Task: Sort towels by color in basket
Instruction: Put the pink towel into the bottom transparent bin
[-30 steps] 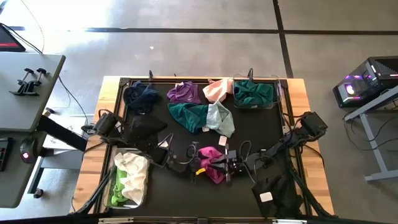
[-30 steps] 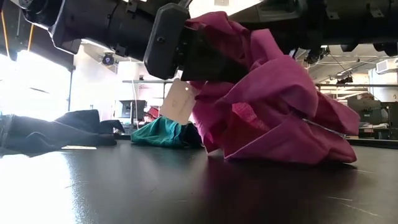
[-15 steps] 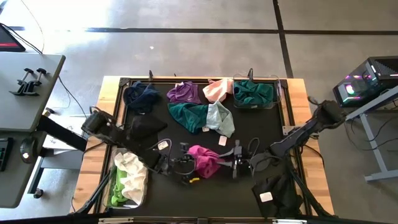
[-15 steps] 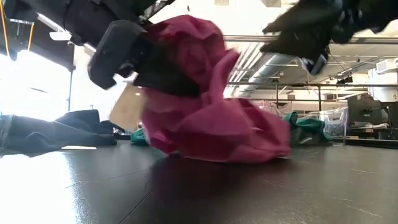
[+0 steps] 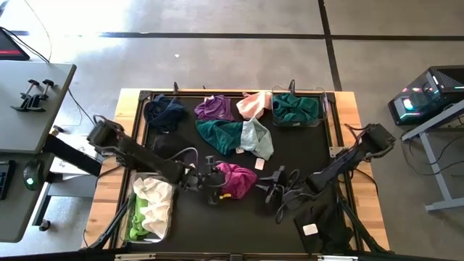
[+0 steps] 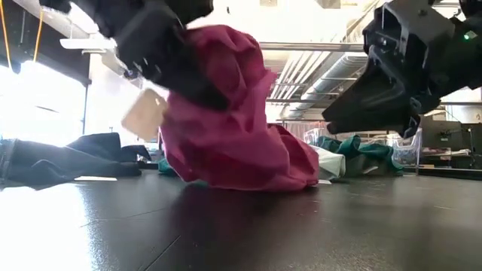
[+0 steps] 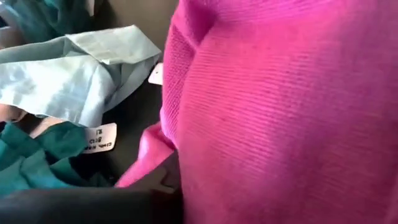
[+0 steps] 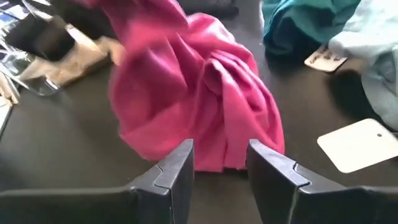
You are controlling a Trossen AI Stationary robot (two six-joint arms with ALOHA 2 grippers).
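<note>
A magenta towel [image 5: 236, 180] lies bunched on the black table mat near the middle. It also shows in the low view [image 6: 233, 135] and the right wrist view [image 8: 199, 106]. My left gripper [image 5: 210, 183] reaches in from the table's left and is shut on it. My right gripper [image 5: 270, 190] stands just to the towel's right, open and empty. Its two fingers [image 8: 177, 171] are spread, with the towel a short way beyond them. A pale tag [image 6: 144, 113] hangs from the towel beside my left gripper [image 6: 169, 56]. My left gripper holds the magenta towel by a bunched upper part on its left side [image 6: 197, 71]. The fingers come slanting down from the table's left. The cloth itself hides the pinch in the left wrist view [image 7: 186, 168]. The towel's raised part hangs slack and its lower folds [image 6: 256, 173] rest on the table.
A clear basket [image 5: 322, 109] at the far right holds teal towels. Another basket [image 5: 133, 206] at the near left holds white and lime ones. Navy [image 5: 165, 112], purple [image 5: 214, 107], pink [image 5: 252, 104], teal [image 5: 217, 134], mint [image 5: 255, 138] and black [image 5: 168, 148] towels lie farther back. A black towel [image 5: 322, 225] lies near right.
My right gripper has let go of the magenta towel and drawn back toward the table's right edge. My left gripper has reached in from the left, taken the towel and pulled it toward the left and slightly toward the far edge. The towel has drawn in narrower, its bottom still on the table.
</note>
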